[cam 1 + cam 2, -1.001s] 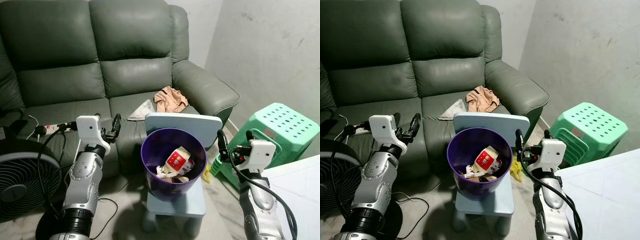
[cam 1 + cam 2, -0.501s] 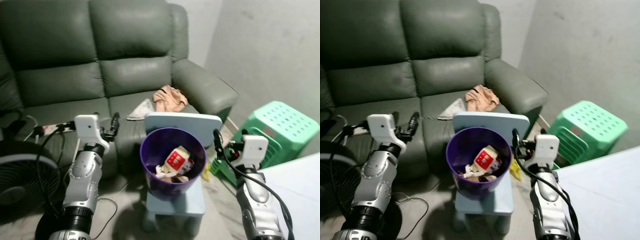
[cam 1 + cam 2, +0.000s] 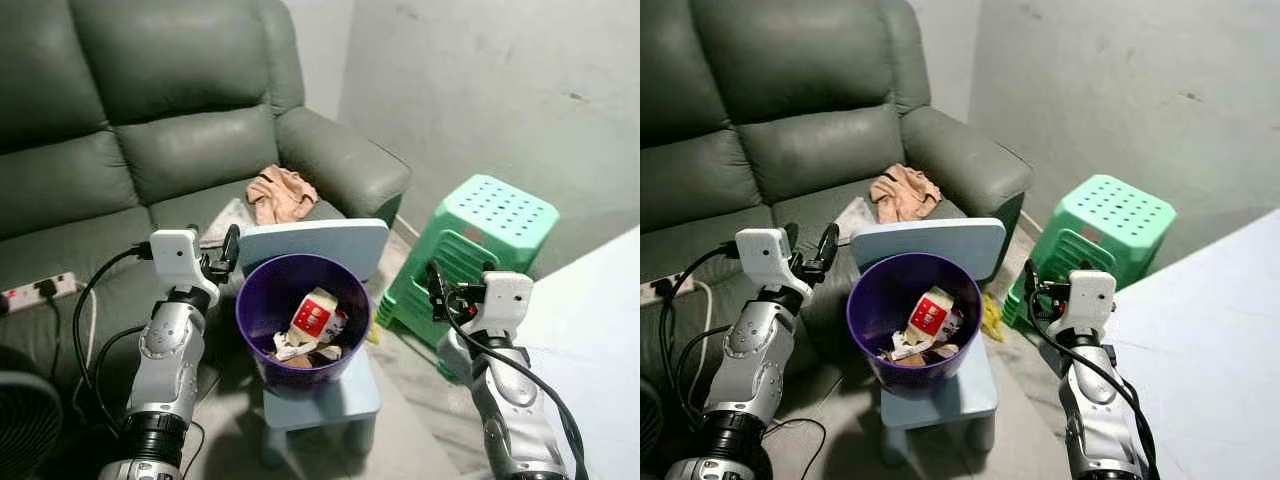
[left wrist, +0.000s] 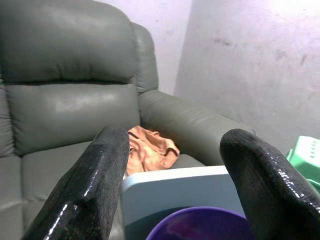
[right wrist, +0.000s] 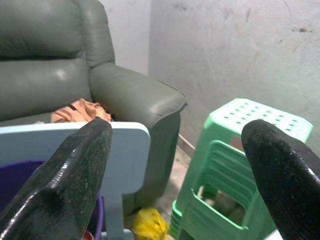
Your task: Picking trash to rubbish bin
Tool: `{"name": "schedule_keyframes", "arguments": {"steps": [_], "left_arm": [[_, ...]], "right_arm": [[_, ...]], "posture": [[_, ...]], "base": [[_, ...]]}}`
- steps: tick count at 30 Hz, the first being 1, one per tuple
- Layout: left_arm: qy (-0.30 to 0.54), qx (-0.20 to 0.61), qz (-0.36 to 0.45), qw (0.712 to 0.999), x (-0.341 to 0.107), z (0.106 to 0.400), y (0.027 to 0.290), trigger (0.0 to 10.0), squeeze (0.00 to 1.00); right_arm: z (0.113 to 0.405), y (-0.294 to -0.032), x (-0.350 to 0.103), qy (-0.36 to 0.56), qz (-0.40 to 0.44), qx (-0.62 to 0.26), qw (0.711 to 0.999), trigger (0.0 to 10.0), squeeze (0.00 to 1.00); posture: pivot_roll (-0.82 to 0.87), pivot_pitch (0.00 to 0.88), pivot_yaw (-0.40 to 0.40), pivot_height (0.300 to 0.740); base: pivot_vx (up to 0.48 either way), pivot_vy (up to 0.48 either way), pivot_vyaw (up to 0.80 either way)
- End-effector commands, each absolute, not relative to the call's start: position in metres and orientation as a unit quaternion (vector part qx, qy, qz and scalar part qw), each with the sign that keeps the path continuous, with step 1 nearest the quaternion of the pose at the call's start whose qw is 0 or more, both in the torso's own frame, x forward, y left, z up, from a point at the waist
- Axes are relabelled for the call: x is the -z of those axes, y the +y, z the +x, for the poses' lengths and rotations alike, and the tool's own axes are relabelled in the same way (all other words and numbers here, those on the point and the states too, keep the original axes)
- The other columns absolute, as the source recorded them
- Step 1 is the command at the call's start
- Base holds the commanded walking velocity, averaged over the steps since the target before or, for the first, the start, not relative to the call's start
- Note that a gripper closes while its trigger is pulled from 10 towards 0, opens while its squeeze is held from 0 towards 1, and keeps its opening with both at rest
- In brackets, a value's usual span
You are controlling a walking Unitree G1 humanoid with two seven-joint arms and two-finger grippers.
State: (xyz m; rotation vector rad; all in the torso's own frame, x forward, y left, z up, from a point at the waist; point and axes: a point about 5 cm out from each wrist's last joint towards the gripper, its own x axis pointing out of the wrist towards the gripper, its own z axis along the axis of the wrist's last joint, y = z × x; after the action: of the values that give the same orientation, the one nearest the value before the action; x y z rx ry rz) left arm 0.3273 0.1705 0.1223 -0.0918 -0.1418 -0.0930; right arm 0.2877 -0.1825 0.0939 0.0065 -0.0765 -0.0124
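bin: purple rubbish bin (image 3: 300,330) stands on the seat of a small light-blue chair (image 3: 315,245), just in front of the chair back. Raised like this, its rim sits near gripper height, so a drop needs little bending.
bin contents: red-and-white carton (image 3: 312,314) plus crumpled paper scraps, low in the bin, lots of room left.
loose trash: yellow crumpled wrapper (image 3: 991,318) on the floor between the chair and the stacked green stools (image 3: 470,235). Probably the next target, being the closest loose item.
sofa: orange cloth (image 3: 280,192) bunched on the green sofa (image 3: 180,150) cushion by the armrest. Can't tell if it counts as trash.
left gripper (image 3: 228,252): fingers spread wide, nothing held, hovering beside the bin rim.
right gripper (image 3: 434,290): fingers wide apart, empty, held up between bin and stools, wrist camera looking toward the wrapper.
step: judged as between picks, both arms up in ready pose.
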Motion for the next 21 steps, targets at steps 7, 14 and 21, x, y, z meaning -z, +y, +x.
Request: {"name": "schedule_keyframes", "arguments": {"steps": [7, 14, 21], "left_arm": [[-0.069, 0.056, -0.037, 0.995, -0.1225, 0.3288, 0.1678, 10.0, 0.00], [-0.067, 0.072, -0.036, 0.994, -0.1212, 0.3256, 0.1663, 10.0, 0.00], [-0.069, 0.084, -0.037, 0.993, -0.1234, 0.3265, 0.1636, 10.0, 0.00]], "right_arm": [[0.2856, -0.1809, -0.0927, -0.030, -0.004, 0.004, 1.000, 10.0, 0.00], [0.2825, -0.1809, -0.0948, -0.041, -0.005, 0.004, 0.999, 10.0, 0.00], [0.2806, -0.1806, -0.0926, -0.037, -0.009, 0.004, 0.999, 10.0, 0.00]], "posture": [[-0.02, 0.000, -0.034, 0.740], [-0.03, 0.000, -0.027, 0.740], [-0.03, 0.000, -0.022, 0.740]], "base": [[0.000, 0.000, -0.79], [0.000, 0.000, -0.78], [0.000, -0.069, -0.78]]}}
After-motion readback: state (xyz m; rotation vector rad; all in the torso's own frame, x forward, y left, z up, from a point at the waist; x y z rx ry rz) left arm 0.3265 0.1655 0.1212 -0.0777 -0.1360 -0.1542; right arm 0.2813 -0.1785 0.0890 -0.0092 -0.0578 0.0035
